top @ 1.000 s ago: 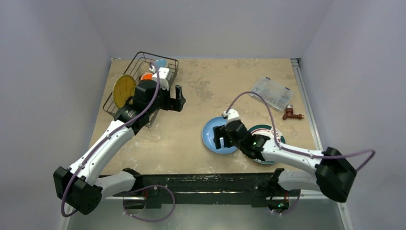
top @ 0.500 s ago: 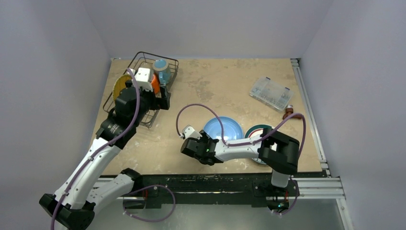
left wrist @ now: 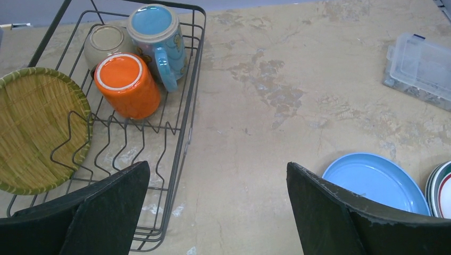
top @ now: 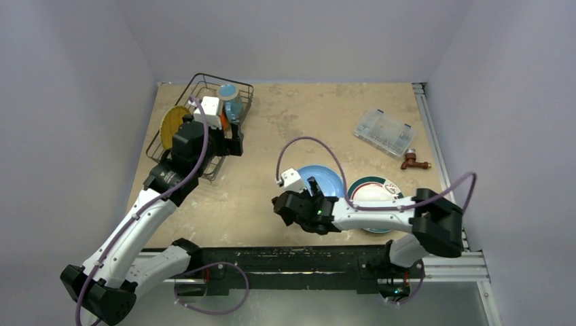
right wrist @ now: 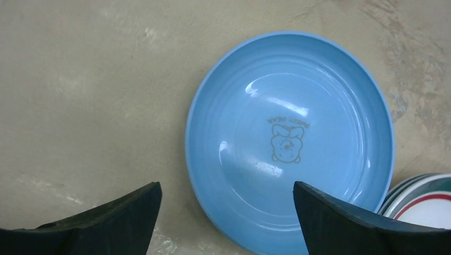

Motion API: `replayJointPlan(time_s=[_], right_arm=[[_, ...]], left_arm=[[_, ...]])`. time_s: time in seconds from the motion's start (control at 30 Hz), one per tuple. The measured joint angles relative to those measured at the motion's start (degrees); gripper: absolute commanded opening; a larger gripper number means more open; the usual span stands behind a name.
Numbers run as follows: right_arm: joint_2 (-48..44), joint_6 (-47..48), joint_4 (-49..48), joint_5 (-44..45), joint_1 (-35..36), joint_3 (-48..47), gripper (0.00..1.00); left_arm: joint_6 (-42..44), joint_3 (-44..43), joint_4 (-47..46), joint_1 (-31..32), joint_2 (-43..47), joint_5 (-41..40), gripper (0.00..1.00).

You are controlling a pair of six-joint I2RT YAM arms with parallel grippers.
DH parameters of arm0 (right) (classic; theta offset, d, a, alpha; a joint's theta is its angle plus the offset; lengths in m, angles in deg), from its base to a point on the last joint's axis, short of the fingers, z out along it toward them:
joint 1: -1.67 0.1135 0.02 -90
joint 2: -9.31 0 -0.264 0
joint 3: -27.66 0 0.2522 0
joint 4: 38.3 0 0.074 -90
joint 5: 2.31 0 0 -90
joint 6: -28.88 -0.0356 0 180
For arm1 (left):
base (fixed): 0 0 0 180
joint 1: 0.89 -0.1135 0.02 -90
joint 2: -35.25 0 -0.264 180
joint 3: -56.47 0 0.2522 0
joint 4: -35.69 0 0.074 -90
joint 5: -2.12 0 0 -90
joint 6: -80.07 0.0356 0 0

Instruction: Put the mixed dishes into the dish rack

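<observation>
On the mottled tan surface [top: 306, 112], far left: the black wire dish rack [left wrist: 133, 139]. Bunched together at its far end, three vessels: blue mug [left wrist: 157, 37] with its handle toward the left wrist camera, cream cup [left wrist: 105, 43] just beside it on the left, orange cup [left wrist: 125, 82] in front, touching the mug. Dark pattern on the mug's side, too small to read. Yellow woven plate [left wrist: 37, 130] standing tilted at the rack's left side, among the wire tines.

Left tool [left wrist: 217, 170] hovering above the rack's right edge, jaws spread wide, holding nothing.

Toward the near right, outside the rack: plain blue plate [right wrist: 290, 141] lying flat on the surface. At its centre, a small outline drawing of a bear under a line of tiny capitals, upside down in the right wrist view. Seemingly "SWEET BEAR", though not sharp enough to be sure. Just beside it on the right: white teal-rimmed plate [top: 367, 183], also flat, with a red ring inside the teal bands. One plate or two stacked there, impossible to tell.

Right tool [right wrist: 226, 187] low over the blue plate's near-left rim, jaws wide apart, nothing clamped between them. Contact with the plate impossible to judge.

Far right, well apart from the dishes: clear plastic compartment box [top: 384, 132], with a small reddish-brown object [top: 413, 161] just beside it.
</observation>
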Motion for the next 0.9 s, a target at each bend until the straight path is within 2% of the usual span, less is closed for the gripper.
replayJointPlan(time_s=[0.1, 0.17, 0.23, 0.27, 0.33, 0.43, 0.6, 0.7, 0.77, 0.9], right_arm=[[-9.2, -4.5, -0.5, -0.9, -3.0, 2.8, 0.99], [-15.7, -6.9, -2.1, -3.5, -8.5, 5.4, 0.99], [-20.9, -8.6, -4.7, -9.5, -15.9, 9.0, 0.99], [-24.9, -8.8, -5.8, -11.4, -24.2, 10.1, 0.99], [-27.4, -8.8, -6.4, -16.7, -34.6, 11.3, 0.99], [-25.0, -7.7, -7.2, -24.1, -43.8, 10.7, 0.97], [-11.3, -4.5, -10.3, -39.8, -54.9, 9.6, 0.93], [-5.4, -3.0, -12.5, -46.7, -57.6, 9.0, 0.82], [-2.4, -2.2, -13.6, -50.2, -57.9, 7.8, 0.79], [0.1, -1.1, -16.9, -54.6, -58.0, 7.0, 0.59]], left_arm=[[0.0, 0.0, 0.0, 0.0, -0.1, -0.3, 1.00], [0.0, 0.0, 0.0, 0.0, -0.3, -0.3, 1.00], [0.0, 0.0, 0.0, 0.0, -0.5, -0.3, 1.00], [0.0, 0.0, 0.0, 0.0, -0.7, -0.3, 1.00], [0.0, 0.0, 0.0, 0.0, -1.0, -0.2, 1.00], [-0.2, 0.0, 0.1, 0.0, -1.7, 0.1, 1.00], [-0.2, 0.0, 0.2, 0.0, -2.5, 0.8, 1.00], [-0.2, 0.0, 0.3, 0.0, -3.0, 1.1, 1.00], [-0.2, 0.0, 0.4, 0.0, -3.3, 1.2, 1.00], [-0.2, 0.0, 0.4, 0.0, -4.1, 1.3, 1.00]])
